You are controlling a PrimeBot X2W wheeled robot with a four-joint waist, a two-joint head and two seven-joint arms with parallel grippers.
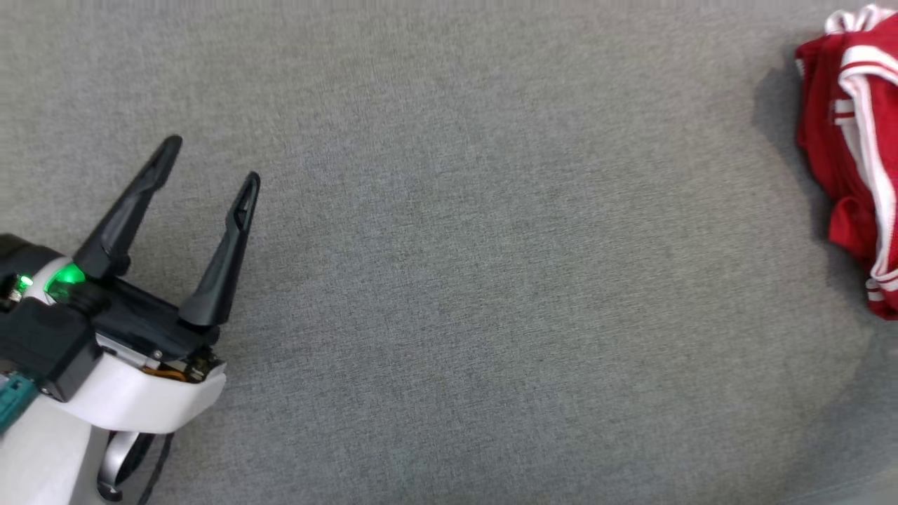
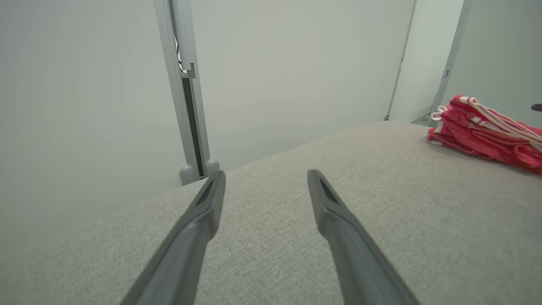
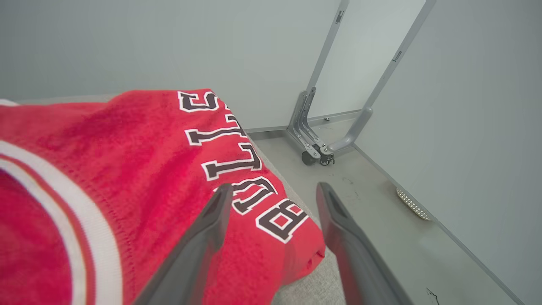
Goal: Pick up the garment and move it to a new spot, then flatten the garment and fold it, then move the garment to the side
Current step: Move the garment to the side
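The red garment (image 1: 852, 154) w/ white stripes lies in a low heap at the far right edge of the grey tabletop (image 1: 491, 280); black letters show on its upper side. The right end effector (image 3: 274, 187) hangs just over its corner, fingers wide apart, gripping nothing; beyond are the floor (image 3: 381, 220) and a wheeled metal frame (image 3: 315, 148). The left end effector (image 1: 210, 163) is well apart at the left, fully spread and empty; bare grey cover lies btw. it and the garment.

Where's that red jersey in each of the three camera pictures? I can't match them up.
Head view: jersey at the right edge, cut off.
Left wrist view: jersey far right, bunched.
Right wrist view: jersey covering the left, close up.
Shared landmark: the grey cloth surface under it.
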